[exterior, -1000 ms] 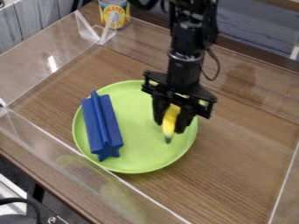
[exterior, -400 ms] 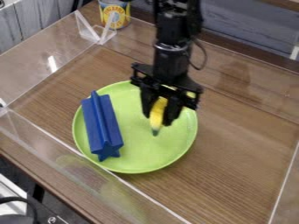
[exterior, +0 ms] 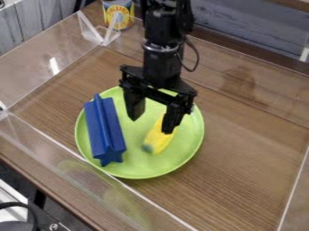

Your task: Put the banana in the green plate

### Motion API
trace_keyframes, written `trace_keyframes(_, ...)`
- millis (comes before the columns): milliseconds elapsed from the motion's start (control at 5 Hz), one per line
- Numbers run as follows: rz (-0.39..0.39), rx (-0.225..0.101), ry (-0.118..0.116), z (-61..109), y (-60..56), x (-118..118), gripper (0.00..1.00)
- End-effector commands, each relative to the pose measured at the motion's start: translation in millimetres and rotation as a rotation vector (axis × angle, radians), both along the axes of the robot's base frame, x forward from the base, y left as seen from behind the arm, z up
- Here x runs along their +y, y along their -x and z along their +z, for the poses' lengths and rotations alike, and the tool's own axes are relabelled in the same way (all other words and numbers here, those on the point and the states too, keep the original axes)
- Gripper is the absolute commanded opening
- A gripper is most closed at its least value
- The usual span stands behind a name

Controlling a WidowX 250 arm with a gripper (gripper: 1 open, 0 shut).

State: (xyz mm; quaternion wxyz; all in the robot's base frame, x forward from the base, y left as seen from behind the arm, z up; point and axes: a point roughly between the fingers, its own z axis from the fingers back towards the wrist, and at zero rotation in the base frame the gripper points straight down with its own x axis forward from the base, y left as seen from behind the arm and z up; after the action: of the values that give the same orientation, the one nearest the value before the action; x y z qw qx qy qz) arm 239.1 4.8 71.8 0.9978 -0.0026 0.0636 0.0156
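banana (exterior: pixel 160 141) down flat on the plate (exterior: pixel 183 159), right of centre, in from the plate's right rim, well clear of the blue block (exterior: pixel 104 131) along its left side. gripper (exterior: pixel 154 108) just above, pointing down, fingers spread wide with nothing between them; one fingertip close over the banana's upper end, contact hard to tell.

looks like release done, retreat in hand. best done by lifting straight up first, fingers kept apart, so no pad drags the smooth plastic or flips it toward the rim. no sideways move until the tips clear the banana's top. no closing on the way up either, since a pinch at the end could carry it off again. worth checking afterward for rolling: curved toy, shallow rim, little to stop a nudge. away from the block's side too, to avoid knocking it.
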Motion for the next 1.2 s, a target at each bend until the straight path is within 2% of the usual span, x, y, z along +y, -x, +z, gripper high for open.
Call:
trace_keyframes(0,-0.008,-0.039,0.004,26.3,1.0,-3.5,1.00)
trace_keyframes(200,0.044,-0.051,0.005,47.8,-3.6,5.9,1.00)
trace_keyframes(400,0.093,-0.068,-0.003,76.4,-6.8,14.5,1.00)
trace_keyframes(600,0.067,-0.084,-0.012,103.3,-6.5,26.8,1.00)
trace_keyframes(800,0.039,-0.096,-0.008,105.9,2.0,37.5,1.00)
trace_keyframes(1000,0.033,-0.100,-0.019,91.4,11.6,41.5,1.00)
